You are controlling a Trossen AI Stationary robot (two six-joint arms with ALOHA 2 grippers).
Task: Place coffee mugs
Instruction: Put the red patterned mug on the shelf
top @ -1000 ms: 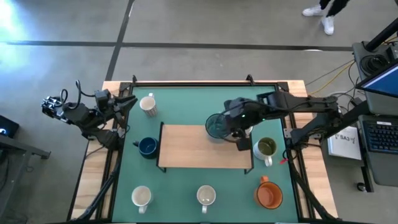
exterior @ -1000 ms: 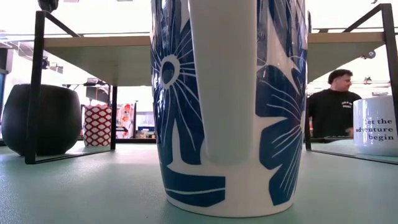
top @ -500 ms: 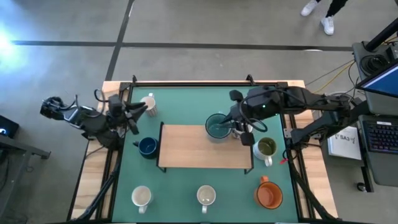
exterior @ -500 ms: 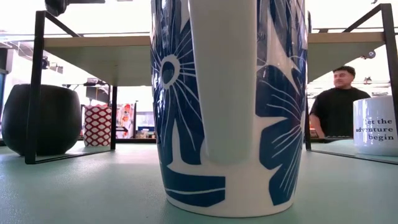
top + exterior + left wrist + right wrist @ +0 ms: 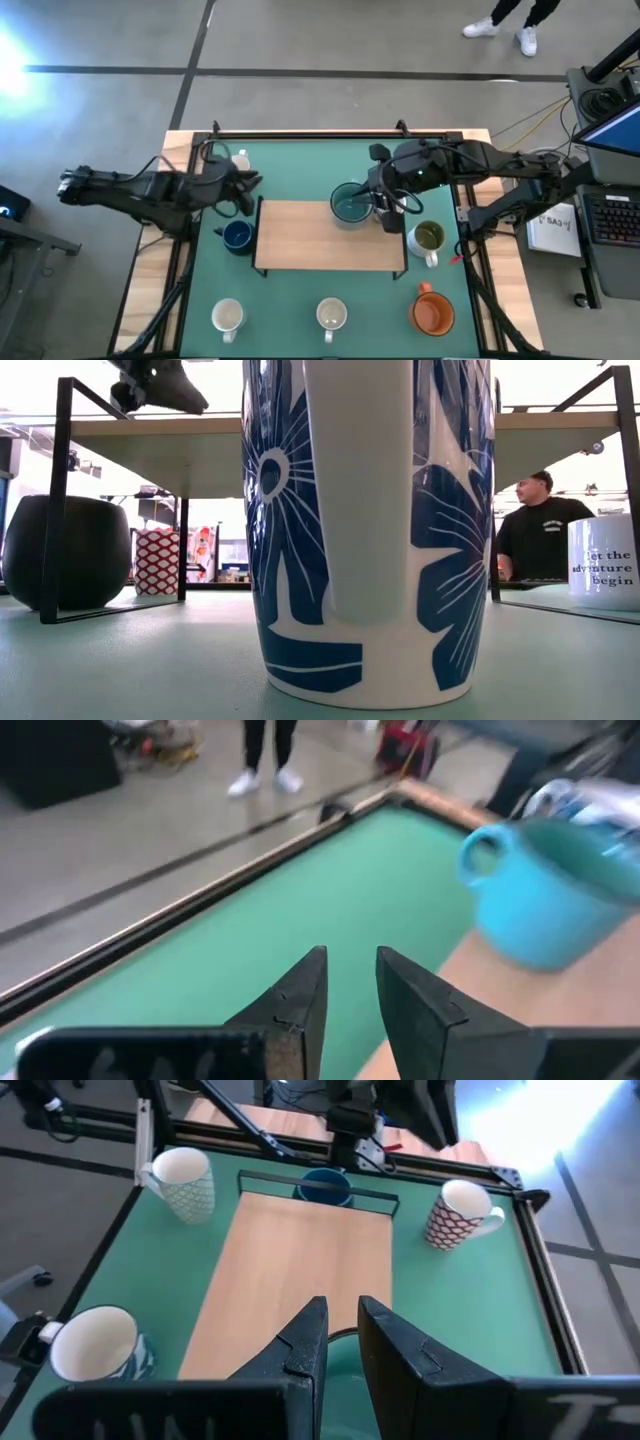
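Observation:
A teal mug (image 5: 348,204) stands upright on the far right part of the wooden shelf (image 5: 320,245). My right gripper (image 5: 384,210) is at the mug's right side, fingers close together. My left gripper (image 5: 250,183) hangs empty over the shelf's far left corner, fingers almost shut; it also shows in the low view (image 5: 155,385). A red-patterned white mug (image 5: 240,160) is partly hidden under the left arm. A navy mug (image 5: 237,235), an olive-green mug (image 5: 428,238), an orange mug (image 5: 433,312) and two white mugs (image 5: 228,318) (image 5: 331,316) stand on the green mat. My right gripper comes at the teal mug slanting down from the table's right side. A piece of the mug's rim (image 5: 345,1348) shows in the narrow gap between the fingers (image 5: 305,1345). The fingers hide the place of contact. The mug stands upright on the shelf.
The shelf has thin black legs (image 5: 55,500); the navy mug stands by its left legs. A raised frame runs round the mat (image 5: 330,133). The blue-flowered white mug (image 5: 370,530) fills the low view. A person (image 5: 540,525) is beyond the table.
My left arm has swung from the table's left edge toward the right, and its gripper has come over the patterned mug to the shelf's far left corner. My right arm's wrist has risen while its gripper has stayed at the teal mug, which has not moved.

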